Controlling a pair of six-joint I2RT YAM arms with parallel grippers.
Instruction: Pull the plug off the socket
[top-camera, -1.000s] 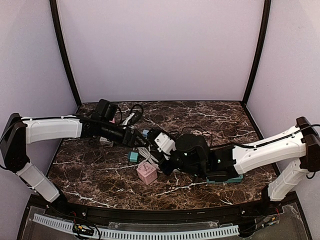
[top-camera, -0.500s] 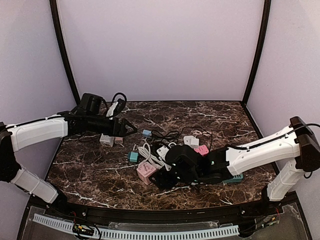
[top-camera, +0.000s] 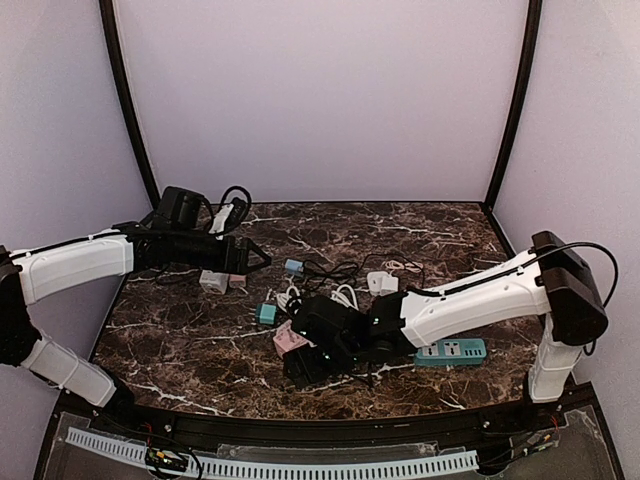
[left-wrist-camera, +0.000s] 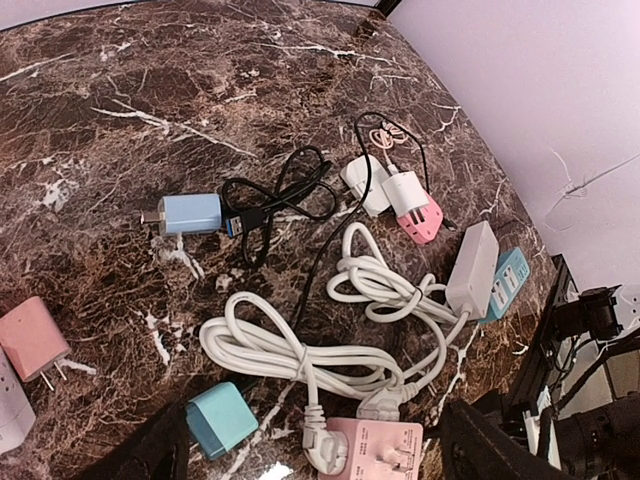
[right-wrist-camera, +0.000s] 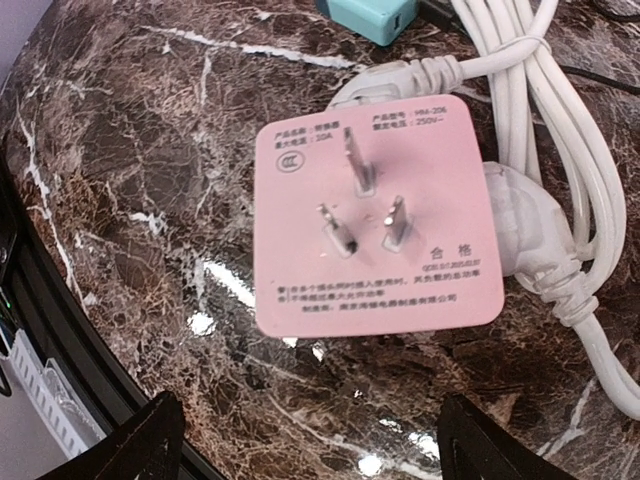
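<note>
1. Near the front edge, we see the socket (right-wrist-camera: 375, 225) prongs-up, plug (right-wrist-camera: 525, 235) seated in its side.
2. Both the right gripper (right-wrist-camera: 320, 440) and left gripper (left-wrist-camera: 320, 455) gape, empty.
3. We judge the plug light and rigid: pinch its body, not the limp cord (right-wrist-camera: 540, 90).

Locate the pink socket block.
In the right wrist view the pink socket block lies prongs up at centre frame, a white plug against its right side and a teal charger beyond it.

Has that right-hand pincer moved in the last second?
Yes. The right pincer has swung nearer the front edge, from just behind the pink cube to over it, uncovering the teal strip.
</note>
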